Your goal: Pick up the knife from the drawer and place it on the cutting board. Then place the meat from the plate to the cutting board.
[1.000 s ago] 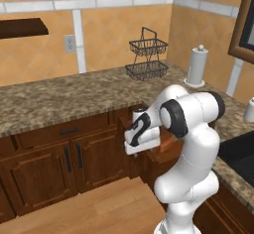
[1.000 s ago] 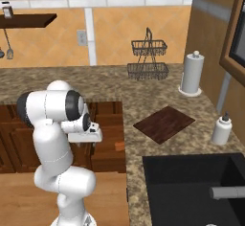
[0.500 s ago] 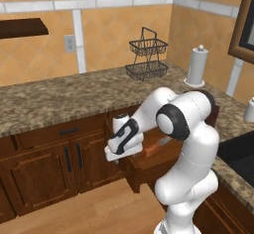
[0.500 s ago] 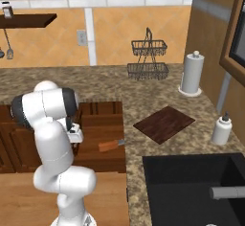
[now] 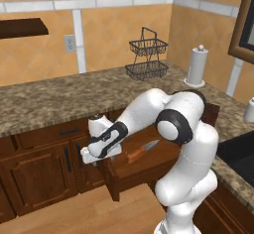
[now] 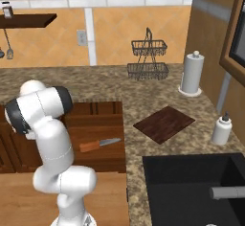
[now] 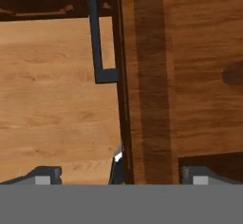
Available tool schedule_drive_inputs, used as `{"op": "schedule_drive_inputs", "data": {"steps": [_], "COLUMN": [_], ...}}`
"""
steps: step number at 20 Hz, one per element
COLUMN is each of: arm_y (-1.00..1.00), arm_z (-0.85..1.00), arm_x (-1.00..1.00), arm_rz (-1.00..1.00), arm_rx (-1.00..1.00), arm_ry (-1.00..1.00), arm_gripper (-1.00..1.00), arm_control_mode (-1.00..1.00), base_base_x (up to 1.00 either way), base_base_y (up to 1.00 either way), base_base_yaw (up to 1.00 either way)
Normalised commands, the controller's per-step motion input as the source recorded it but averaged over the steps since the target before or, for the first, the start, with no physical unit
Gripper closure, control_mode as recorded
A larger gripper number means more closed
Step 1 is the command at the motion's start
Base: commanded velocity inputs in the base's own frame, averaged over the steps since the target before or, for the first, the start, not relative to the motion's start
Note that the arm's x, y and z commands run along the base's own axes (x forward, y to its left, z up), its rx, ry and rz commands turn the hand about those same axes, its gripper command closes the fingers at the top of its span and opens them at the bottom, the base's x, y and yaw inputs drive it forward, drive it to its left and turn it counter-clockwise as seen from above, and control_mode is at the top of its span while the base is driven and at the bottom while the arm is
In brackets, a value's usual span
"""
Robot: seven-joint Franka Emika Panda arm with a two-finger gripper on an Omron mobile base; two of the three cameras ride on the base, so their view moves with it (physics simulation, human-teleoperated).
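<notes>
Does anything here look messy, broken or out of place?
Nothing looks broken or spilled. The drawer stands pulled out, with the knife lying loose inside it, while the cutting board on the counter is bare. The robot's hand is at the drawer's front.

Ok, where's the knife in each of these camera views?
Left base view: knife lies centre, inside the open drawer, beside the arm.
Right base view: knife left of centre, in the drawer.
Hand view: not in it.
Shared landmark: wire basket.

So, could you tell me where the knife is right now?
The knife lies inside the open drawer, left of the cutting board in the right base view.
</notes>
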Motion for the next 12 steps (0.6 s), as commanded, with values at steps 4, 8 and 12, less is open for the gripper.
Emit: {"op": "schedule_drive_inputs", "data": {"steps": [4,8,12], "arm_y": [-0.54,-1.0,-1.0], "arm_z": [1.0,0.94,0.2], "arm_x": [-0.46,-0.2,0.0], "arm_rz": [-0.27,-0.37,-0.39], "arm_rx": [0.0,0.0,0.09], "arm_ry": [-0.21,-0.08,0.0], "arm_gripper": [-1.0,-1.0,-1.0], "arm_control_mode": [-1.0,-1.0,-1.0], "base_base_x": [0.0,0.0,0.0], "base_base_y": [0.0,0.0,0.0], "base_base_yaw": [0.0,0.0,0.0]}}
